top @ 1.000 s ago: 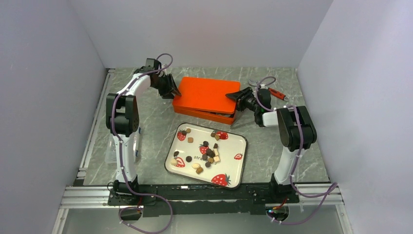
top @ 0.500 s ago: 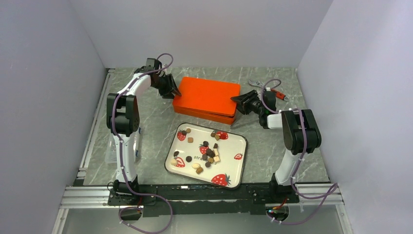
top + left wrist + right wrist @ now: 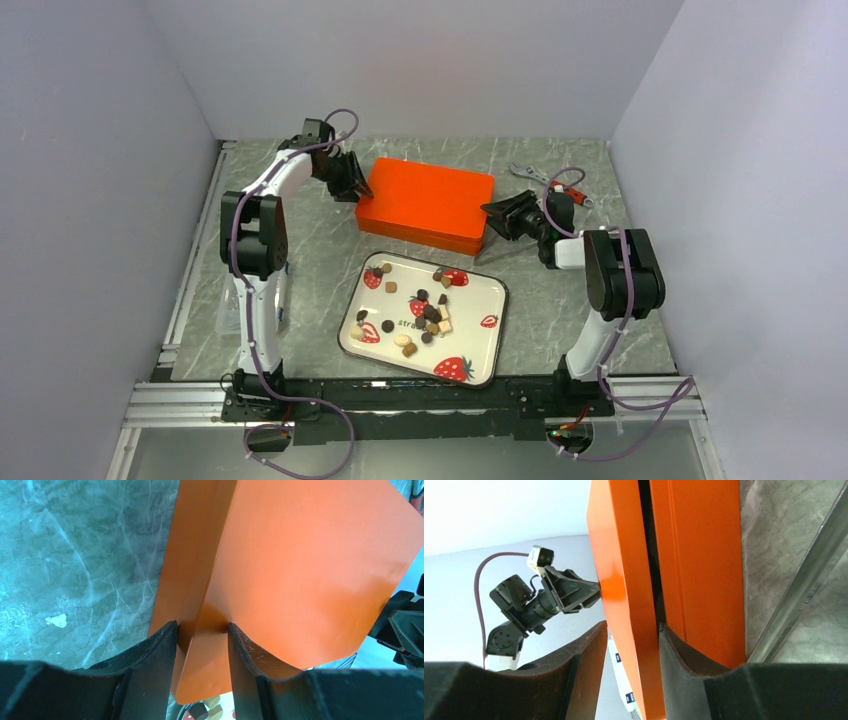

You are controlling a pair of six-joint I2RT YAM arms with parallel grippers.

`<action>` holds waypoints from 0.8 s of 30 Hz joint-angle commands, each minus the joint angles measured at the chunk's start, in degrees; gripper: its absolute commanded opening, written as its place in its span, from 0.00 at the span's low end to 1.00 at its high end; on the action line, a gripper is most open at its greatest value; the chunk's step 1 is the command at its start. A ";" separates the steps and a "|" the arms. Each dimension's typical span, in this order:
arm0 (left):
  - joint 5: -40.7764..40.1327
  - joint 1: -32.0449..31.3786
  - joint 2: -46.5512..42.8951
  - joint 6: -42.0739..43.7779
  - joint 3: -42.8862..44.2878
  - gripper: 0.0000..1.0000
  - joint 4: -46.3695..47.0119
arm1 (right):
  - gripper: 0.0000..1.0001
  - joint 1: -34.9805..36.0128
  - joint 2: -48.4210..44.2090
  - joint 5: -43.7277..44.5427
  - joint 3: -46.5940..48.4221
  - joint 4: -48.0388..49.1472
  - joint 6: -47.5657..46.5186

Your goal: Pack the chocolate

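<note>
Several small pieces of chocolate (image 3: 430,312), dark, light brown and cream, lie loose on a white strawberry-print tray (image 3: 490,345). Behind the tray sits an orange box (image 3: 430,200) with its lid mostly down. My left gripper (image 3: 352,190) is shut on the lid's left corner (image 3: 300,565), both fingers pressing it (image 3: 202,627). At the box's right end, my right gripper (image 3: 492,215) straddles the lid's edge (image 3: 616,555). One finger sits in the slit above the base (image 3: 704,555) and the other stands off the lid's top (image 3: 633,625).
A wrench with a red handle lies at the back right, behind the right arm. A metal rail (image 3: 804,580) runs along the table's edge. Grey walls close in on three sides.
The lid's right end was lifted off the base a second ago and has come down most of the way. My right gripper has pulled back to the right and loosened slightly. The left gripper kept its hold.
</note>
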 commanded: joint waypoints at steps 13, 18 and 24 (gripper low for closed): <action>-0.48 -1.94 0.46 1.58 2.99 0.46 -1.05 | 0.45 -0.86 -8.16 4.31 1.66 -15.58 -11.60; -0.71 -2.29 0.83 1.70 3.93 0.45 -1.59 | 0.51 -0.78 -9.02 7.05 4.45 -23.21 -15.99; -1.11 -2.85 1.11 1.80 4.90 0.45 -2.20 | 0.62 2.32 -7.56 8.66 8.89 -30.71 -18.96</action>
